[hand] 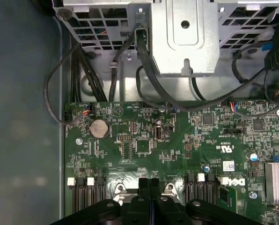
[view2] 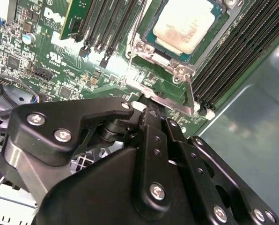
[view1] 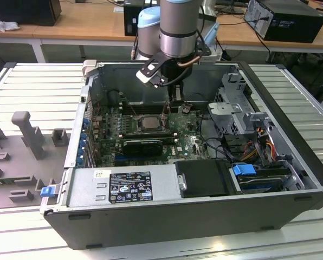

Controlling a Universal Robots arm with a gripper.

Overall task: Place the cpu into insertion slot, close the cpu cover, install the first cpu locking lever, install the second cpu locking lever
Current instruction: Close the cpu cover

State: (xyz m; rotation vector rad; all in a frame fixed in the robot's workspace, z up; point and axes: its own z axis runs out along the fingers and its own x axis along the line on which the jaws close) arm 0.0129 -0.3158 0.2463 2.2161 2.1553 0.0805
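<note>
One ribbed metal worktop (view1: 37, 81) carries everything you are looking at, with a grey moulded fixture (view1: 26, 130) lying toward the exterior view's left. On it sits the open computer case (view1: 150, 222), its side off so you look straight into it. Your arm (view1: 178, 27) reaches down into the case from above, over the far half of the motherboard (hand: 177, 140). A power supply (view1: 123, 184) fills the near edge of the case, and a metal drive cage (hand: 186, 37) stands at the exterior view's right.

Your pincer (hand: 147, 183) is down at the board, right at the edge of the socket. Its fingers (hand: 142, 185) are drawn together with barely a seam between them; you cannot tell whether anything thin is caught in that seam.

Long black memory slots (view2: 242, 51) flank the socket. The insertion slot (view1: 134, 120) already has the cpu (view2: 184, 21) seated in it, pale top facing up. The cpu cover (view2: 209, 44) stands open at the socket's edge, and the chip lies uncovered. A thin locking lever (view2: 191, 93) runs along the socket's side, just beside the fingertips; whether it is latched you cannot tell. A coin cell (hand: 99, 127) sits further out on the board.
</note>
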